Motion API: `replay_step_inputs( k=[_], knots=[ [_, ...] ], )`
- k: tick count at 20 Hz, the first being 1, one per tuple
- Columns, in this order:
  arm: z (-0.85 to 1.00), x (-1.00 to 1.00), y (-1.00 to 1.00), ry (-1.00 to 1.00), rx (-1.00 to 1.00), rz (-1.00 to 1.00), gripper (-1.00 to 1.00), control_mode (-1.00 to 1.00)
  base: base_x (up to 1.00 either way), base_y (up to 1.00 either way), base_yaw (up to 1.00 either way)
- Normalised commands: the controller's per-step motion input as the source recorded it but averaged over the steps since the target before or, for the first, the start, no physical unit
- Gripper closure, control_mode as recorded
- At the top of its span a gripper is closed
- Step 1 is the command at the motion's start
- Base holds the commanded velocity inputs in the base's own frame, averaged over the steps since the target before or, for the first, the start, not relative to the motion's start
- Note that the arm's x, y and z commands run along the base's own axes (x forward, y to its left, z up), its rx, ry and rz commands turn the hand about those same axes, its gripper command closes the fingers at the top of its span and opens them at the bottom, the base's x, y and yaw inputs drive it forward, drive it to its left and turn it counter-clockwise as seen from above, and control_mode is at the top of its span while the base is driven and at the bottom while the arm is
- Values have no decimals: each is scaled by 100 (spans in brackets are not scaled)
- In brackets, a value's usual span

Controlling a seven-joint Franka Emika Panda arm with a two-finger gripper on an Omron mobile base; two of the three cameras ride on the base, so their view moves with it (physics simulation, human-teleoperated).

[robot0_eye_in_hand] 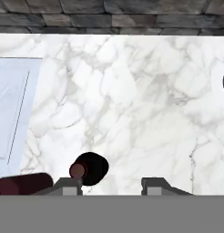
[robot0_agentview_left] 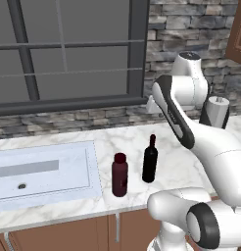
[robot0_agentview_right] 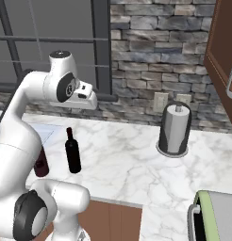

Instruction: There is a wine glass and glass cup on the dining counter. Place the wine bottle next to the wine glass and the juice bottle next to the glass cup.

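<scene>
Closest to our hand cam, gripper [robot0_eye_in_hand: 111, 182] hangs high w/ tips spread wide, holding nothing; we'd drop straight onto the tall slim black wine bottle [robot0_agentview_left: 150, 162], just right of stout maroon juice bottle [robot0_agentview_left: 119, 174].

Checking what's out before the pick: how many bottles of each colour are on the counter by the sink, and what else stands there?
Black bottle: 1
Dark red bottle: 1
Paper towel roll: 1
Total: 3
</scene>
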Motion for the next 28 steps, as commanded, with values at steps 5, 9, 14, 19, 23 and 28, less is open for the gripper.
replay_step_inputs(
  k=[5,9,14,19,23,28],
  knots=[
    [0,-16,0,-7,0,3,-100,-100,0,0,0],
    [1,-33,14,-19,-1,6,-100,-100,0,0,0],
    [5,-25,36,-10,-2,0,-100,-100,0,0,0],
    [0,-1,57,4,-11,1,-100,-100,0,0,0],
    [1,0,53,10,-7,4,-100,-100,0,0,0],
    [4,-3,44,7,-1,2,-100,-100,0,0,0]
  ],
)
